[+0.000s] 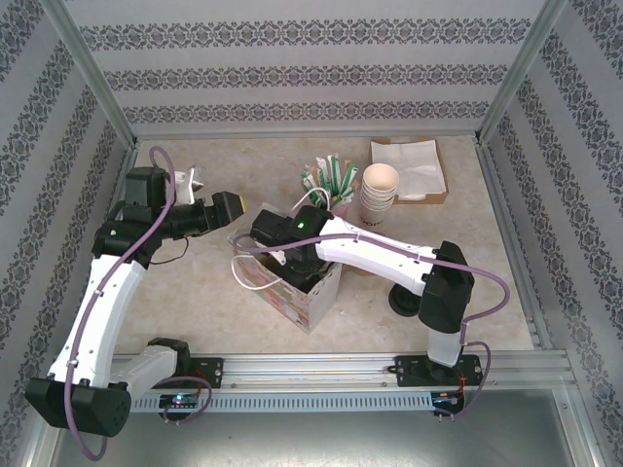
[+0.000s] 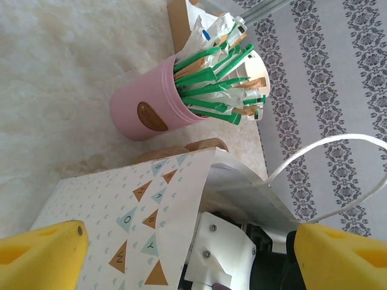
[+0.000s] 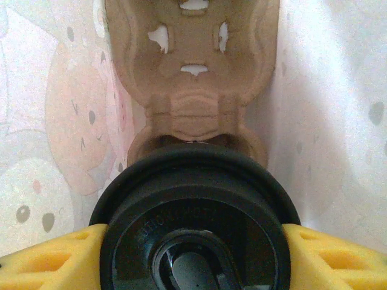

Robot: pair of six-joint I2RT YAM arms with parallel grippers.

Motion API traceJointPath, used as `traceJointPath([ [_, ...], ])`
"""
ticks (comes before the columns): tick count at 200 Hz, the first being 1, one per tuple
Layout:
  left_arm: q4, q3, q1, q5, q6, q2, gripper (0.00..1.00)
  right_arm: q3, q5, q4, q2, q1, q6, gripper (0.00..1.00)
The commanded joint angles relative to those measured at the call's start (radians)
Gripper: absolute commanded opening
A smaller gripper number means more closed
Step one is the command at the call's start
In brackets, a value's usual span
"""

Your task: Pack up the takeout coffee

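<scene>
Though cluttered, beige tabletop (image 1: pixel 209 297), damask-striped walls (image 1: pixel 292 68)

The top external camera looks down from above and behind the arm bases (image 1: pixel 180 368), taking in the whole table (image 1: pixel 195 292). The left wrist camera faces out between its yellow fingers (image 2: pixel 42 257), close on the patterned bag (image 2: pixel 121 211) just ahead of the jaws. The right wrist camera peers inside that bag, the takeout coffee (image 3: pixel 193 211) very near, between its jaws. All three share the bag.

Gift bag (image 2: pixel 115 205) pennants carry letters, takeout coffee (image 3: pixel 193 223) lid embossing illegible
</scene>
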Motion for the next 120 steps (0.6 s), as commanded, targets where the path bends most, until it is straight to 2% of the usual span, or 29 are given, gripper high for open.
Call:
traceJointPath([
  [1, -0.017, 0.006, -0.005, 0.018, 0.04, 0.011, 0.89, -0.046, -0.001, 0.007, 0.0, -0.007, -0.002, 0.57],
  [57, -0.062, 0.001, -0.014, 0.0, 0.098, 0.036, 0.89, -0.097, -0.009, 0.05, -0.011, -0.009, -0.004, 0.56],
  [120, -0.127, 0.013, -0.034, -0.078, 0.157, 0.076, 0.88, -0.135, -0.03, 0.044, -0.021, -0.007, -0.018, 0.56],
])
